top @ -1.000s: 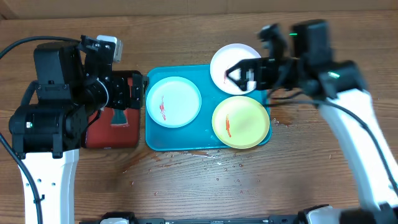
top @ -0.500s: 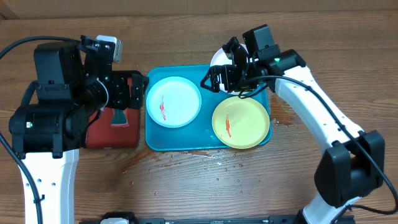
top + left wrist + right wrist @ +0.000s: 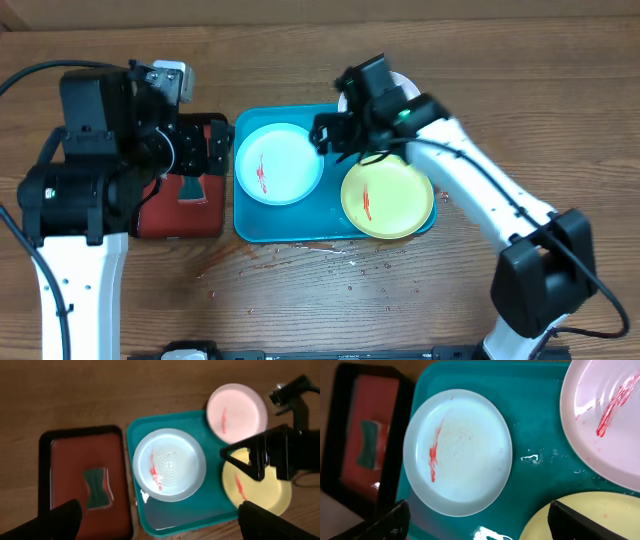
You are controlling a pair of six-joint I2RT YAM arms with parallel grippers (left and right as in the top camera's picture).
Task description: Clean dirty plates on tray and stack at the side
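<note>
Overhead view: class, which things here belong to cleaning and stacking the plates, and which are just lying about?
Belongs to the job:
pale blue plate
white plate
pale yellow plate
turquoise tray
green pad, likely the wiper

Just lying about:
dark red tray
wet specks on the table

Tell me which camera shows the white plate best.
Left wrist: the whole white plate shows, red smear included. Overhead, the right arm hides most of it. The right wrist view crops it at the frame edge.
</note>
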